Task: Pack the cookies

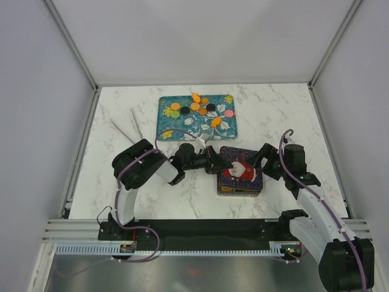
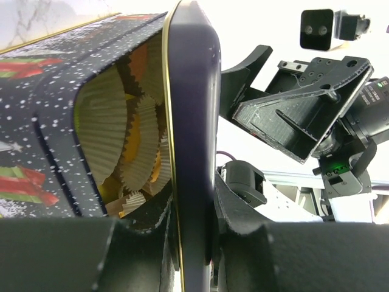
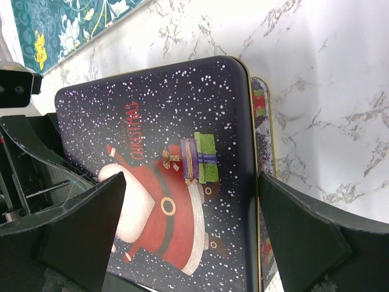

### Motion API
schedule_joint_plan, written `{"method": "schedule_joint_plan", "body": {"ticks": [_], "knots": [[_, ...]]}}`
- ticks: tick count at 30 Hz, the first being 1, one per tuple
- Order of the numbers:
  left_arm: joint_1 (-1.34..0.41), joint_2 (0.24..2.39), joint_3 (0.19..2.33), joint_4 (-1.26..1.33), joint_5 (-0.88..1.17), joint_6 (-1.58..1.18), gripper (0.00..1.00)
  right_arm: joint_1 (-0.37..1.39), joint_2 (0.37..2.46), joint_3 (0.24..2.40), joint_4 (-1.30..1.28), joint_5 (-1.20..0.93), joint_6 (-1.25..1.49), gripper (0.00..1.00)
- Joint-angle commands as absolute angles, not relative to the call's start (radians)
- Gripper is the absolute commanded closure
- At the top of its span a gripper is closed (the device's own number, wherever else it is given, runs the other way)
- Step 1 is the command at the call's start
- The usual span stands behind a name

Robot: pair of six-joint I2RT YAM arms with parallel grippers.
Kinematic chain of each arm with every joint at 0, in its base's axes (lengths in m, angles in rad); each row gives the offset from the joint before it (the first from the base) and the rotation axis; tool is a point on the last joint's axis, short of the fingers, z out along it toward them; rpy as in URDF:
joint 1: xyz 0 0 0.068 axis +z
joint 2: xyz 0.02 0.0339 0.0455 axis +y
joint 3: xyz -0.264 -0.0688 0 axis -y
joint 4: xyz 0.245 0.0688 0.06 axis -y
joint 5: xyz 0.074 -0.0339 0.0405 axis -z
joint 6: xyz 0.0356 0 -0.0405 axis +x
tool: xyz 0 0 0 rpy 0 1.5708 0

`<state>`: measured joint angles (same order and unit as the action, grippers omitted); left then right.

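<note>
- The white marble table [image 1: 285,109] carries everything, with both arms bolted at its near edge.
- A teal flowered tray [image 1: 165,129] lies flat toward the far side of the table.
- A dark blue Christmas tin [image 1: 240,190] stands on the table just in front of the tray, between the two arms. Its snow-speckled side [image 2: 42,121] fills the left of the left wrist view.
- The lid [image 1: 241,169], printed with a Santa [image 3: 152,213], sits over the tin. At the edge on the left arm's side it is lifted clear of the rim, so a gap shows into the tin.
- The left pincer [image 1: 217,163] is nearly closed and clamps the lid's edge [image 2: 191,121] between its two fingers.
- The right pincer [image 1: 265,159] is spread wide at the opposite side of the tin, one finger [image 3: 85,225] over the lid's top and the other just past its edge. Whether it touches the lid cannot be told.
- White crinkled paper cups [image 2: 140,140] are packed inside the tin. Orange shows among them, but what it is cannot be told.
- The cookies [image 1: 197,108] lie on the tray, mostly along its far half. They are orange, black, green and pink, and an orange one lies nearer the tin.
- Two thin metal sticks [image 1: 130,128] lie on the table left of the tray.
</note>
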<state>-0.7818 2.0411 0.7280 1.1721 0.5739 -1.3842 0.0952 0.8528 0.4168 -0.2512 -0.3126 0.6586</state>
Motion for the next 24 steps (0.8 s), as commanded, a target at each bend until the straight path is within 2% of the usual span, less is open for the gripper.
{"method": "schedule_joint_plan", "body": {"ticks": [1, 11, 16, 18, 24], "knots": [[-0.798, 2.005, 0.716, 1.138, 0.543, -1.348, 0.98, 0.092, 0.853, 0.416, -0.219, -0.316, 0.658, 0.02], [-0.799, 1.977, 0.707, 1.101, 0.529, -1.325, 0.95, 0.094, 0.862, 0.413, -0.218, -0.324, 0.663, 0.03], [-0.798, 1.971, 0.696, 1.089, 0.531, -1.321, 0.9, 0.094, 0.876, 0.411, -0.213, -0.325, 0.661, 0.04], [-0.798, 1.965, 0.693, 1.069, 0.532, -1.313, 0.84, 0.094, 0.876, 0.41, -0.212, -0.325, 0.661, 0.04], [-0.799, 1.924, 0.693, 0.996, 0.522, -1.272, 0.8, 0.094, 0.88, 0.405, -0.207, -0.325, 0.658, 0.05]]}}
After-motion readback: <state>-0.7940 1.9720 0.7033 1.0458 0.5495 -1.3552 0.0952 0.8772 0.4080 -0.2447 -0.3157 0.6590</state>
